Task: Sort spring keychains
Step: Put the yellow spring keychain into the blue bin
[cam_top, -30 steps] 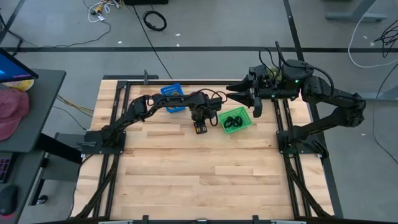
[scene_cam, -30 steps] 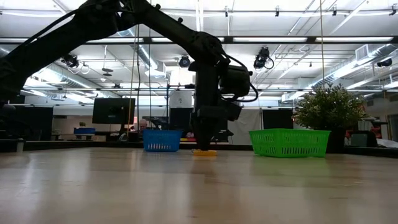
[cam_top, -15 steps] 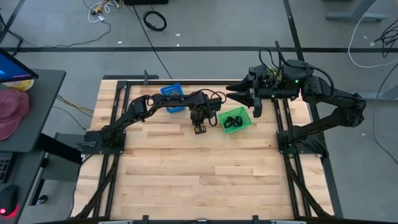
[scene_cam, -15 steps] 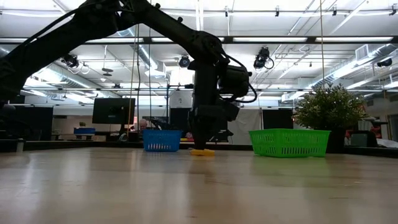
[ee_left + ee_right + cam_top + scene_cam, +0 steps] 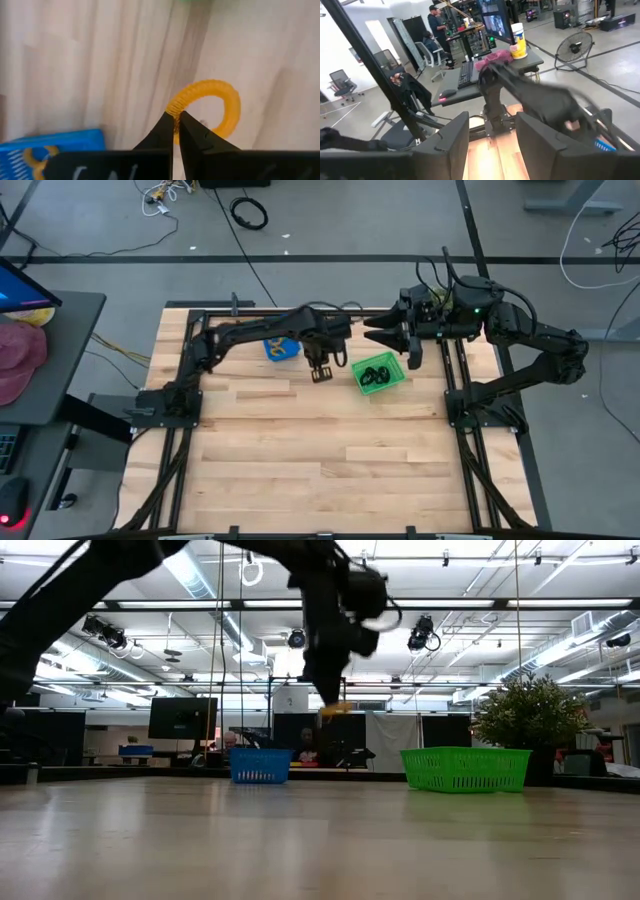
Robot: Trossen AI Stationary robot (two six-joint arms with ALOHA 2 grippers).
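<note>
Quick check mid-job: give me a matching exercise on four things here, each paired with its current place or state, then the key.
Column 1:
1. left gripper
2. right gripper
3. blue bin
4. green bin

Column 2:
A. holds black keychains
B. open, above the table's far edge near the green bin
C. holds an orange keychain, lying inside
D. shut on an orange keychain, lifted off the table

Pairs: 1-D, 2-B, 3-C, 4-A
</note>
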